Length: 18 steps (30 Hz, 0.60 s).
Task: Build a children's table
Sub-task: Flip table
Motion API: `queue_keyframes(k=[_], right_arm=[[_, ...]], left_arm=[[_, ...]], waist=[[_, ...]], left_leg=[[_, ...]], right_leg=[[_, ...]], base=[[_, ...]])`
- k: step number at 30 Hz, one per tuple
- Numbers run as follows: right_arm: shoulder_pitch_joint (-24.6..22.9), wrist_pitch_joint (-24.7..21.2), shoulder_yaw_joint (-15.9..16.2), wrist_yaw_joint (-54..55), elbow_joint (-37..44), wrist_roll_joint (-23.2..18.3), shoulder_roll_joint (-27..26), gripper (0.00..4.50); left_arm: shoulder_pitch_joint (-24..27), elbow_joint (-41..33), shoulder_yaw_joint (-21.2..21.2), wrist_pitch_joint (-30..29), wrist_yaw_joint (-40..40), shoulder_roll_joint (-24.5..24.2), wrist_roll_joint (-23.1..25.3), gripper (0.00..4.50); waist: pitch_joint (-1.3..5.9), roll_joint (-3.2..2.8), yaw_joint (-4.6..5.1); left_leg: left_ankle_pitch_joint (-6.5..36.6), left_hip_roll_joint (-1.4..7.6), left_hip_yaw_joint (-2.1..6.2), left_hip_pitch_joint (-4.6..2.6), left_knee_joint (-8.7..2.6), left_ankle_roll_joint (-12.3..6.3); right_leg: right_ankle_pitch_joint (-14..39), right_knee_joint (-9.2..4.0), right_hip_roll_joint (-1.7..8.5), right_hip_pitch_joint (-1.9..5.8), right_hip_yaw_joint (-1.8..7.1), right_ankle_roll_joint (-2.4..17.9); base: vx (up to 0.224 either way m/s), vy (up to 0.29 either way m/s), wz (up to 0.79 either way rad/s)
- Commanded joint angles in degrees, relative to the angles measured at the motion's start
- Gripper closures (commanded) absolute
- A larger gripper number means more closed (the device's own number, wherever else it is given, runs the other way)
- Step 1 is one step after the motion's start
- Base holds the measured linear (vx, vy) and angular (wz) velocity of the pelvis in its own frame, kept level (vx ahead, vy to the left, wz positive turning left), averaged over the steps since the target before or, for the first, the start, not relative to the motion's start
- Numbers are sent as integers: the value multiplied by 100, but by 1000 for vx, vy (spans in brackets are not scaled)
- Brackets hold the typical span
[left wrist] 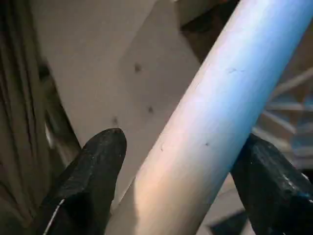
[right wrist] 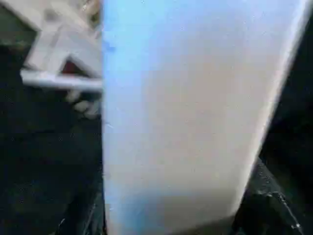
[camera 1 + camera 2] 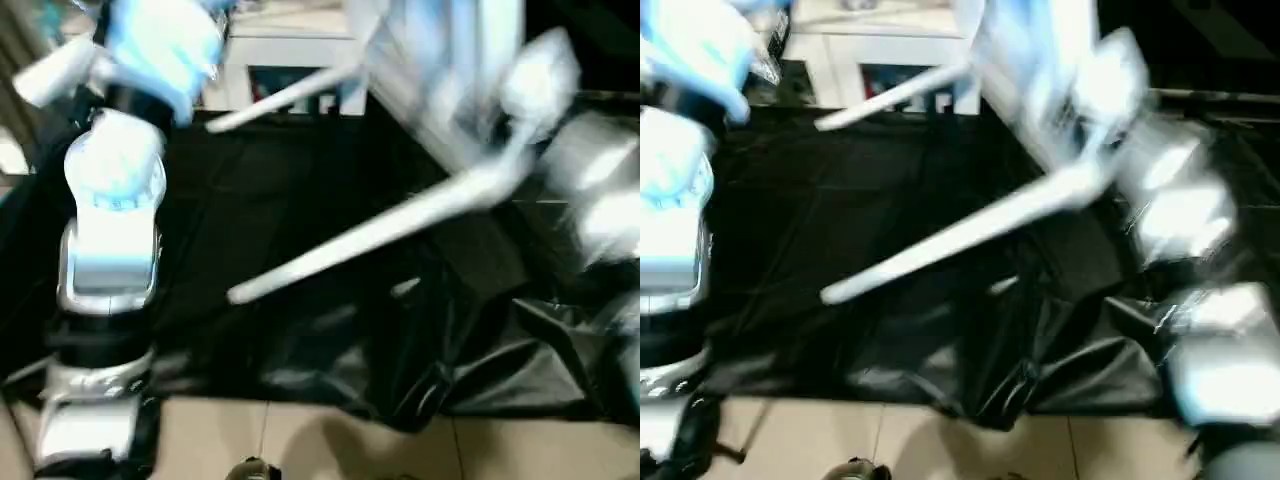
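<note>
White plastic children's table [image 3: 440, 60] hangs tilted over black cloth [image 3: 300, 200]; left fingers [image 1: 93, 171] are open around a white tube leg [image 1: 205, 132], right fingers grip the table.

Looks like a home room set up for a trial: pale floor tiles [image 3: 330, 440], black sheeting [image 3: 300, 200] spread out, white cabinet [image 3: 290, 60] behind.

A crumpled black sheet [image 3: 300, 240] covers most of the floor, its wrinkled edge lying on beige tiles [image 3: 330, 445]. A white cabinet [image 3: 890, 60] stands behind it.
</note>
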<state>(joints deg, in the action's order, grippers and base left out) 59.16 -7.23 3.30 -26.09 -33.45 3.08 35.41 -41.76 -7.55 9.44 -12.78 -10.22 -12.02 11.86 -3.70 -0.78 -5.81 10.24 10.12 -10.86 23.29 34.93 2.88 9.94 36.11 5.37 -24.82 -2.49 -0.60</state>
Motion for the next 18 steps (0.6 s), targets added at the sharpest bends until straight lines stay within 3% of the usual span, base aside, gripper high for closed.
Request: queue_keyframes(k=[1, 2, 3, 4, 5, 6, 7, 8, 9, 10, 11, 12, 13, 14, 15, 16, 18], right_arm=[[239, 306, 260, -457, -93, 224, 148, 269], [412, 360, 293, -474, -188, 287, 207, 272], [510, 398, 317, -465, -247, 335, 239, 275], [661, 471, 370, -434, -364, 427, 287, 277], [696, 497, 390, -414, -398, 463, 299, 278], [834, 597, 464, -326, -541, 593, 327, 278], [910, 654, 501, -299, -635, 644, 337, 278], [1019, 714, 519, -277, -777, 666, 312, 278], [1116, 776, 524, -291, -915, 663, 264, 278], [1116, 776, 524, -291, -915, 663, 264, 278], [1239, 874, 584, -342, -1076, 701, 182, 278], [1319, 965, 634, -383, -1163, 766, 130, 278], [1402, 1050, 683, -412, -1231, 827, 81, 278], [1515, 1137, 735, -426, -1308, 889, 33, 278], [1655, 1245, 774, -444, -1429, 941, -13, 278], [1655, 1245, 774, -444, -1429, 941, -13, 278], [1955, 1406, 831, -453, -1687, 1013, -89, 278]], left_arm=[[-126, 93, 624, -297, 532, 273, -740, 125], [-72, 151, 687, -399, 530, 347, -823, 133], [-24, 178, 700, -489, 494, 391, -850, 137], [46, 214, 726, -620, 424, 474, -860, 141], [62, 220, 736, -643, 416, 500, -876, 142], [133, 230, 761, -775, 377, 596, -931, 144], [158, 227, 772, -856, 356, 636, -957, 144], [215, 211, 748, -924, 348, 673, -928, 154], [280, 200, 694, -1054, 322, 689, -896, 156], [280, 200, 694, -1054, 322, 689, -896, 157], [400, 198, 622, -1187, 322, 718, -857, 158], [482, 203, 589, -1326, 339, 717, -902, 162], [572, 207, 572, -1390, 368, 715, -924, 166], [681, 204, 556, -1443, 412, 709, -898, 170], [777, 187, 547, -1524, 412, 702, -917, 173], [777, 187, 547, -1524, 412, 702, -917, 174], [928, 146, 577, -1609, 424, 721, -926, 182]], waist=[[366, 189, 78], [355, 154, 142], [356, 146, 180], [349, 69, 249], [332, 54, 295], [274, -48, 342], [274, -48, 342], [237, -35, 213], [219, 102, 78], [262, 380, 235], [205, 474, 290], [230, 407, 288], [264, 291, 239], [295, 243, 338], [343, 133, 370], [307, 122, 494], [269, 102, 527]], left_leg=[[1935, 79, 66, -268, -180, -67], [2155, 98, 115, -219, -207, -11], [2299, 131, 155, -214, -235, 15], [2691, 214, 253, -160, -320, 58], [2935, 261, 294, -127, -380, 72], [4086, 472, 383, -151, -667, 206], [4086, 472, 383, -151, -667, 206], [4743, 651, 265, 10, -1049, 278], [4521, 510, 9, -70, -967, 317], [3942, 243, -21, -375, -344, 337], [2237, -41, 54, -704, 744, 211], [1307, 33, 262, -90, 446, 59], [1388, 104, 290, -56, 190, 120], [2149, 184, 338, -109, -86, 205], [2483, 230, 382, -191, -148, 207], [2954, 295, 429, -124, -270, 159], [3429, 288, 375, -246, -306, 69]], right_leg=[[3938, -786, 168, 69, -5, 227], [3952, -802, 149, 95, -76, 182], [3889, -806, 154, 111, -115, 181], [3607, -767, 159, 201, -207, 200], [3407, -754, 150, 252, -256, 211], [2622, -529, 76, 375, -343, 363], [2622, -529, 76, 375, -343, 363], [1367, 243, 46, 560, -242, 591], [2344, 215, 49, 398, -36, 509], [3815, -419, 196, 5, 51, 234], [6341, -1201, 688, -468, 25, -143], [5975, -908, 884, 249, 81, -89], [5426, -791, 725, 341, -58, -2], [4060, -583, 334, 203, -234, 197], [3376, -509, 268, 196, -246, 403], [2415, -468, 228, 283, -262, 718], [2366, -554, 245, 245, -260, 864]], base=[[-84, -1, 4], [-71, 14, -4], [-71, 14, -4], [-54, 48, -15], [-38, 62, -16], [-38, 62, -16], [-53, 48, -8], [-94, 8, 4], [-94, 8, 4], [-25, -51, 11], [0, 0, 0], [0, 0, 0], [38, 32, -25], [0, 0, 0], [0, 0, 0], [0, 0, 0], [0, 0, 0]])
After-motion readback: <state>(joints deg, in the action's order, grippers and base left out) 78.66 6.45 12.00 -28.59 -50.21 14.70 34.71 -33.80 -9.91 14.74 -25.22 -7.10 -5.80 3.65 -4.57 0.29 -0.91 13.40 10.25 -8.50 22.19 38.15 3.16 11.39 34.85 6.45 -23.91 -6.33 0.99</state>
